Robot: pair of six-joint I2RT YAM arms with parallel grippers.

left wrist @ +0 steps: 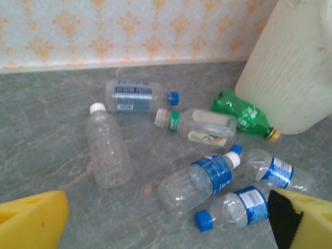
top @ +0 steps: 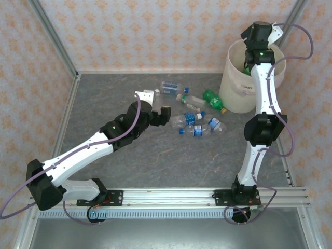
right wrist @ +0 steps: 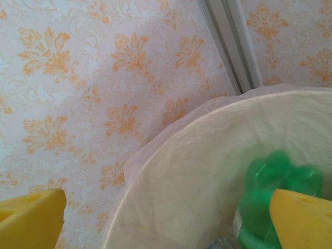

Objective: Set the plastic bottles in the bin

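Fingers of yellow foam on the left hand are standing wide apart, gripping nothing, and hovering high over the grey marbled desk. Just ahead, seven plastic bottles are lying on their sides in a loose cluster. Nearest, a small clear bottle with blue cap and blue label is resting beside a larger clear bottle with blue label and white cap. A third blue-labelled clear bottle is lying just to their right. Apart on the left, a bare clear bottle with white cap is lying alone. Farther on are lying a clear bottle with green neck band, a green bottle with yellow cap close to the bin's foot, and a clear bottle with wide blue label. In the far right corner the large round cream-white plastic bin is standing upright. The right hand is hanging over its mouth, fingers spread wide. A blurred green bottle is showing inside the bin, gripped by neither finger.
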